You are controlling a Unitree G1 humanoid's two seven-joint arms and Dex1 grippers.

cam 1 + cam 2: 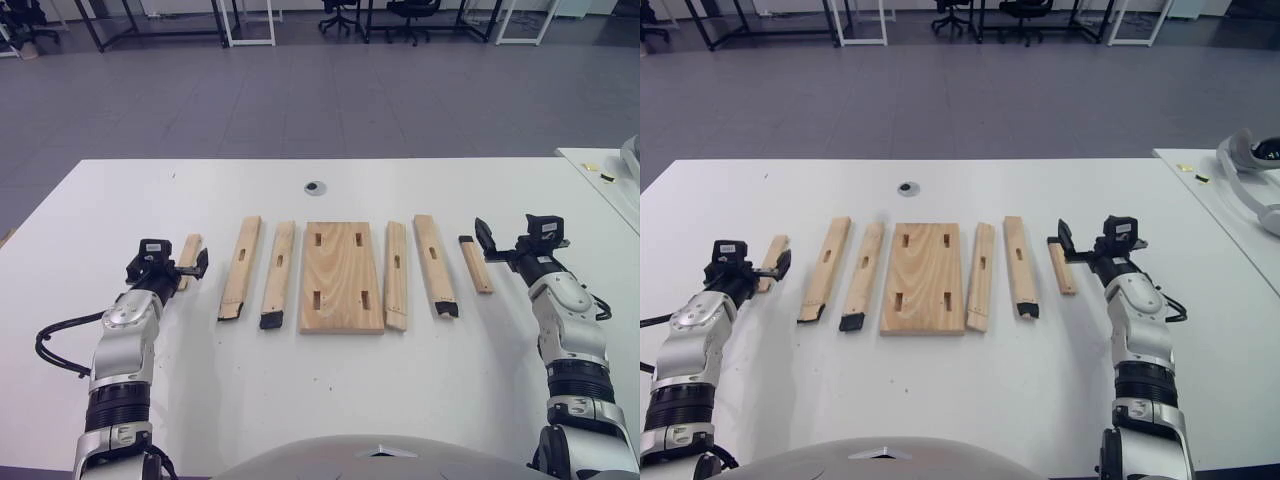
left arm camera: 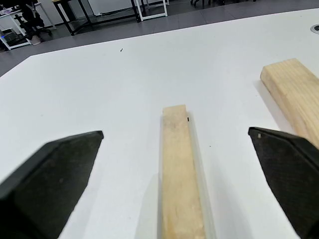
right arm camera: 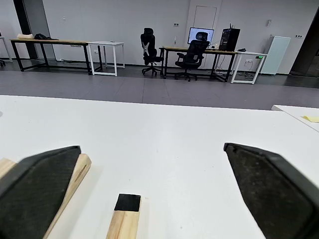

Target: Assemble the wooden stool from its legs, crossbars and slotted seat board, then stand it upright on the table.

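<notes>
- The step in hand appears to be the first pick-up, as no parts are joined. The left gripper (image 2: 177, 133) is spread wide, with one black finger on each side of the short pale wooden crossbar (image 2: 180, 174). That crossbar lies flat on the white table (image 1: 120, 200) at the left end of the row.
- The right gripper (image 3: 152, 148) is likewise released and empty. It hangs over the black-capped end of the second short wooden crossbar (image 3: 124, 221), at the right end of the row.
- Recommendation: descend squarely and close across the narrow width near mid-length. Smooth wood on a smooth tabletop is likely to skid or pivot.
- The rectangular light-wood seat board (image 1: 343, 278) has a visible grain and four rectangular slots. It lies flat at the centre of the row.
- The four long flat wooden legs (image 1: 240, 268) each have one slot and lie two on each side of the board. Three show black caps at their near ends.
</notes>
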